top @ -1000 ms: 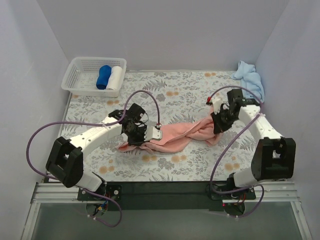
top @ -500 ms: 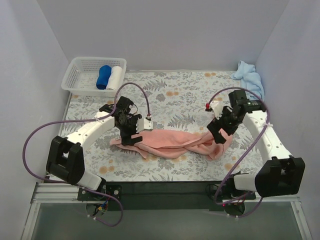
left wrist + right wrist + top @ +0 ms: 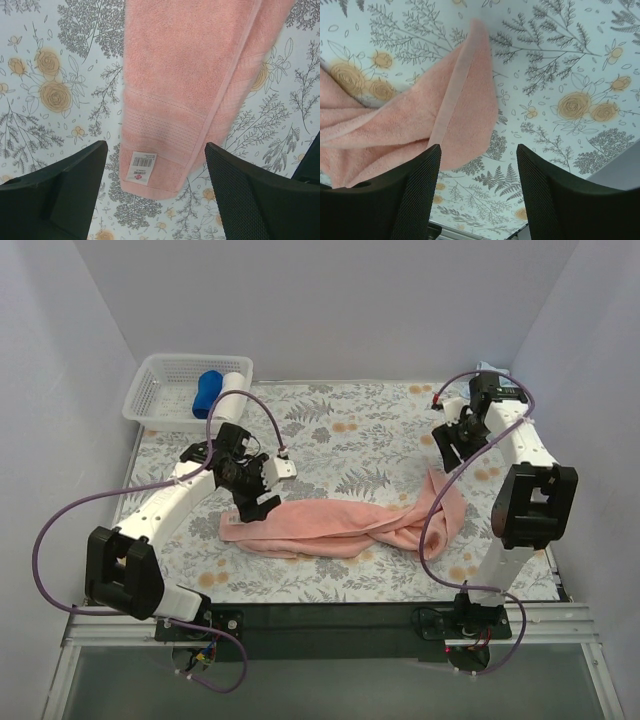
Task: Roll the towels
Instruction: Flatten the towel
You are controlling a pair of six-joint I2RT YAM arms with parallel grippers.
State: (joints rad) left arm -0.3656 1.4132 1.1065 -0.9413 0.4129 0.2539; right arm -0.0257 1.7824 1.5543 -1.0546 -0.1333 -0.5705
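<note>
The salmon-pink towel (image 3: 340, 525) lies on the table as a long twisted band running left to right. In the left wrist view its left end (image 3: 180, 95) shows a small white tag (image 3: 143, 168). My left gripper (image 3: 258, 505) hovers over that end, open (image 3: 156, 149), with nothing between its fingers. My right gripper (image 3: 448, 443) is open (image 3: 478, 150) above and behind the towel's right corner (image 3: 455, 120), holding nothing. The light sky-blue towel (image 3: 484, 368) sits in the back right corner, mostly hidden behind my right arm.
A white basket (image 3: 160, 398) stands at the back left with a dark blue roll (image 3: 208, 392) and a white roll (image 3: 232, 390) inside. Walls close in on the left, back and right. The table has a floral cloth (image 3: 350, 440).
Both grippers opened and let go of the pink towel, which now lies flatter and longer. The left gripper drew back left; the right arm swung to the back right corner.
</note>
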